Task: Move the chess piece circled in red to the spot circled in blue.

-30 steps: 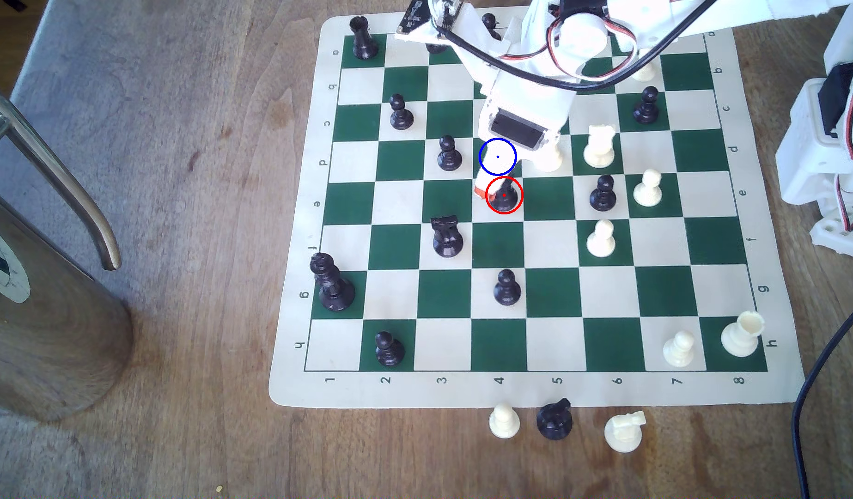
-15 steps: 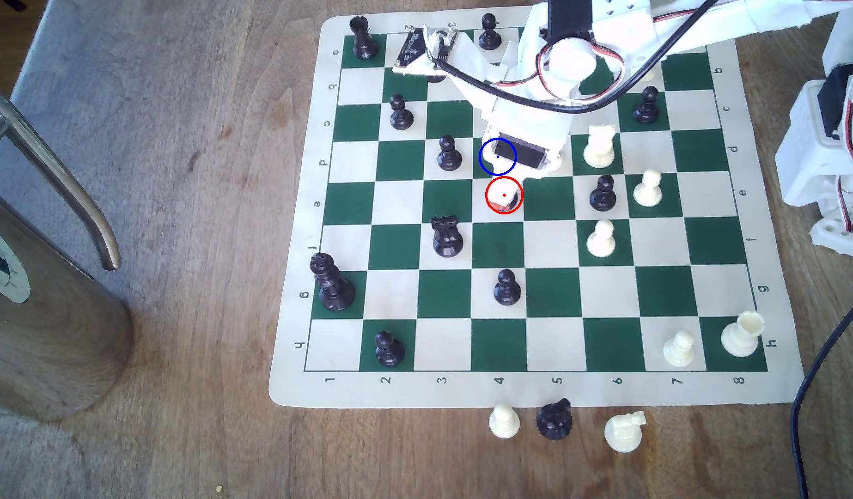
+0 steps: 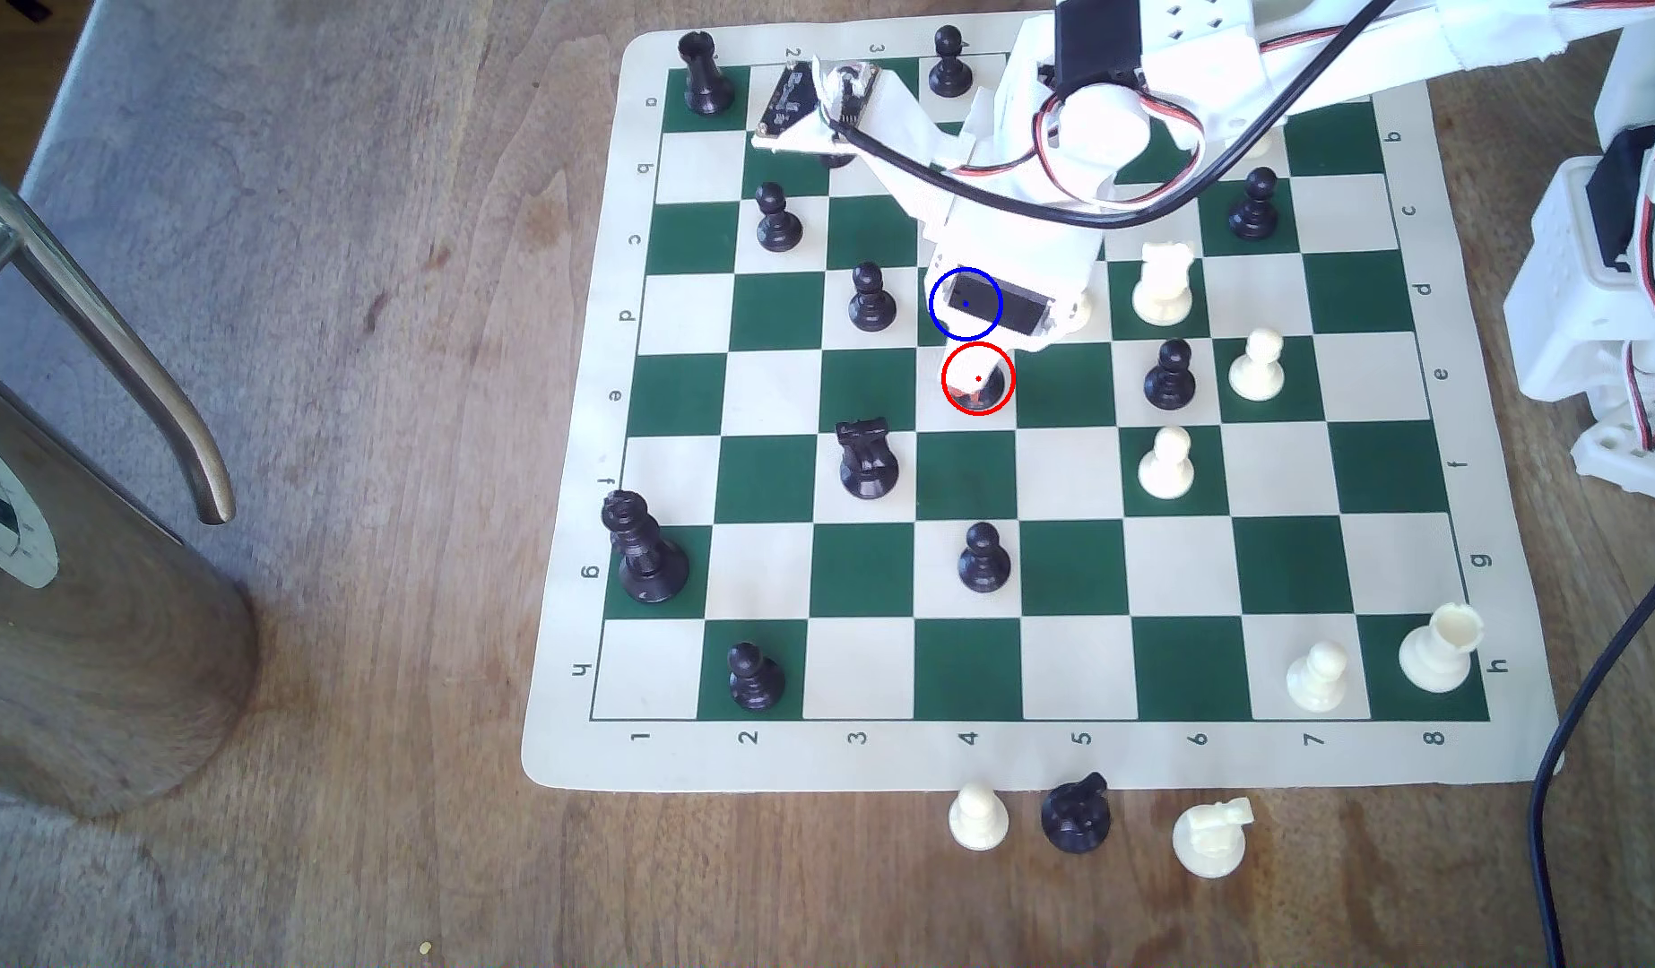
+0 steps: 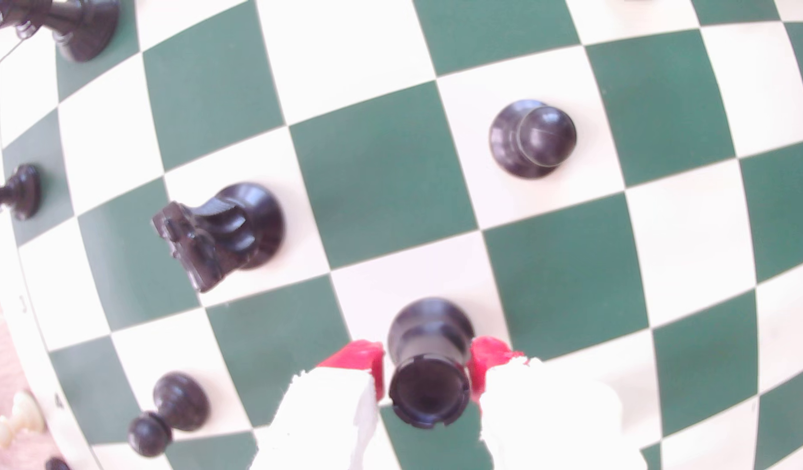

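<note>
**Claw straddles the black rook on its red-ringed square**

Claw (image 4: 429, 370) sits low over the board with its two red-tipped white fingers (image 4: 361, 366) on either side of the black rook (image 4: 429, 361). In the wrist view the red pads lie right against the rook's upper body, one on each flank, so the claw looks closed on the piece, though the blur leaves actual contact hard to confirm. The rook stands upright, its base on a cream square; whether it has left the surface cannot be told.

In the exterior view the claw (image 3: 975, 391) reaches down inside the red ring, where only a dark sliver of the rook (image 3: 990, 389) shows beneath the white finger and an orange-red tip. The blue-ringed square (image 3: 943, 326) lies directly next to it, one square toward the far edge of the board, and the arm's black servo housing covers most of it.

Around them, a black knight (image 3: 867, 458) stands diagonally near the rook toward the exterior view's left, a black pawn (image 3: 870, 298) sits just beside the blue ring on that same side, and another black pawn (image 3: 983, 558) stands two squares nearer the camera. The green and cream chess mat (image 3: 572, 745) lies on the wooden table (image 3: 386, 279), with three captured pieces off its near edge.
</note>
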Controlling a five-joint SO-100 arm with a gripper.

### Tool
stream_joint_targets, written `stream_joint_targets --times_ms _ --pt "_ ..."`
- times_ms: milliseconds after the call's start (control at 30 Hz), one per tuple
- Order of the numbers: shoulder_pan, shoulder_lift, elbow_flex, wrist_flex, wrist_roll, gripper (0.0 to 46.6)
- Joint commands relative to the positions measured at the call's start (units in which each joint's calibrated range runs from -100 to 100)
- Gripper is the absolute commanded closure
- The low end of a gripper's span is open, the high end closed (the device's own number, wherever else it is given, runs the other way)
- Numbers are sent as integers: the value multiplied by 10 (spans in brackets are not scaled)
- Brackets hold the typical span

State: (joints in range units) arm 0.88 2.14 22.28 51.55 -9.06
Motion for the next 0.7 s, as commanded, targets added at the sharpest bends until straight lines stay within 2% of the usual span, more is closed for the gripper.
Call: stream_joint_targets --times_ms 0,67,200,667 --pt "-4 -8 -44 -5 -1 413" --pt "-8 -8 -44 -4 -2 444" --pt "-12 -12 -44 -2 -3 460" --pt "18 -138 -79 48 -13 461"
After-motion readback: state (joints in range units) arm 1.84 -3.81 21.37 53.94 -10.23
